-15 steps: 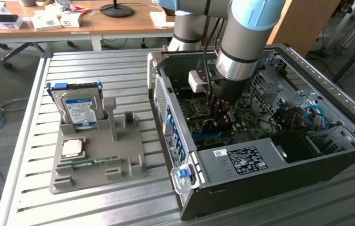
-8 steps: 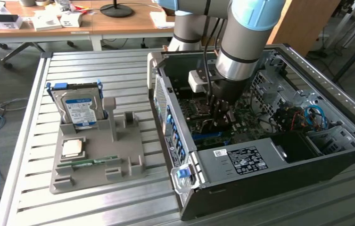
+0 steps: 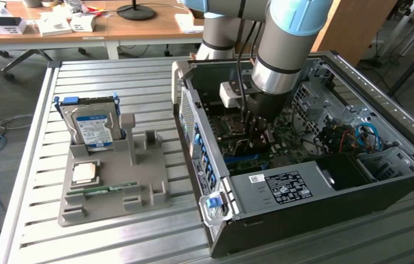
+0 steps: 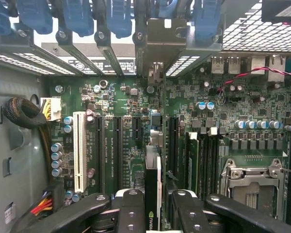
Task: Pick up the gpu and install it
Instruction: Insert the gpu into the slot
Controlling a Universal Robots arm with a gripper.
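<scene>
My gripper (image 4: pixel 153 206) is shut on the gpu (image 4: pixel 153 174), a thin black card seen edge-on between the two black fingers (image 4: pixel 131 211). Its silvery bracket (image 4: pixel 160 41) reaches the row of rear slot covers with blue latches. The card hangs over the green motherboard (image 4: pixel 131 104), in line with the black expansion slots beside the white slot (image 4: pixel 79 150). Whether it touches a slot I cannot tell. In the exterior view the gripper (image 3: pixel 254 131) is down inside the open computer case (image 3: pixel 294 190), and the arm hides the card.
A grey holder (image 3: pixel 115 192) on the slatted table at the exterior view's left carries a blue-labelled hard drive (image 3: pixel 93 125), a processor chip (image 3: pixel 84 173) and a green RAM stick (image 3: pixel 104 190). Inside the case are RAM slots, the CPU socket (image 4: pixel 254 182) and cable bundles (image 4: pixel 22 114).
</scene>
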